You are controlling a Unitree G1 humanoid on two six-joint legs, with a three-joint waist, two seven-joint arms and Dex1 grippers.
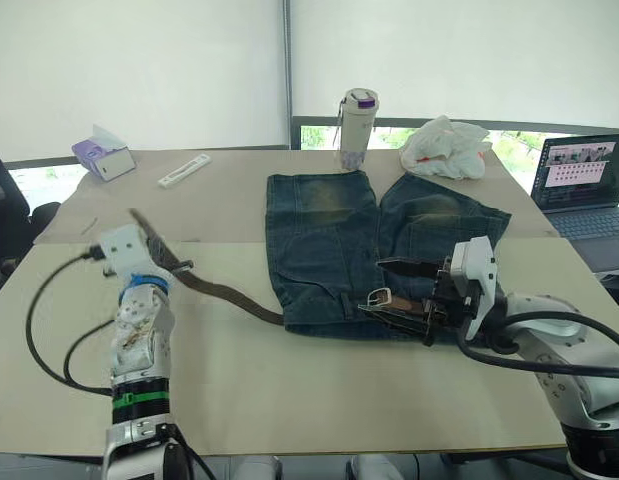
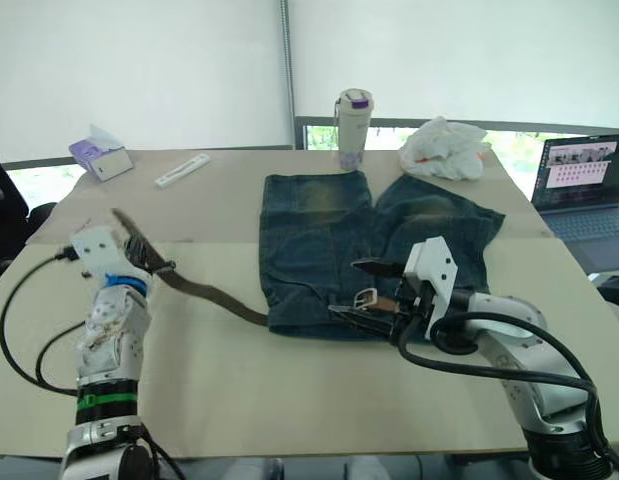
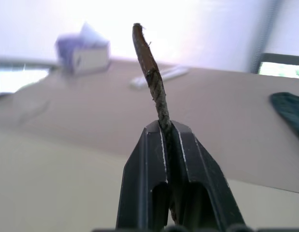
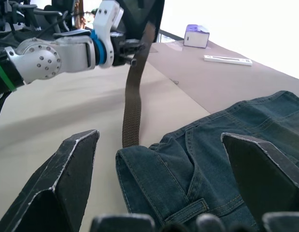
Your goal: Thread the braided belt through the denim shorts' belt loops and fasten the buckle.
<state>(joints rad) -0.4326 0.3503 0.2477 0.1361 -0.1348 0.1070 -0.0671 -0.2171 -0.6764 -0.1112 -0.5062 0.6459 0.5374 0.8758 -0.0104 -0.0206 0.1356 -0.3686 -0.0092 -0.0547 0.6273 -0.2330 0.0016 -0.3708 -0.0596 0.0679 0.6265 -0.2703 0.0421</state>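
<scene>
Denim shorts (image 1: pixel 374 250) flat at centre of worktop (image 1: pixel 289 390), waistband toward near edge. Braided belt (image 1: pixel 229 298) runs from left hand (image 1: pixel 157 262) at left of frame, along waistband to buckle (image 1: pixel 378 297) right of centre. Left hand pressed together on strap near its free end – tip sticks up past fingers (image 3: pixel 154 159). Right hand (image 1: pixel 401 290) at waistband by buckle, fingers (image 4: pixel 67 169) spread, gripping nothing. Bottle (image 1: pixel 356 128), tissue box (image 1: pixel 102 153), laptop (image 1: pixel 587 190) at far edge – no writing legible.
</scene>
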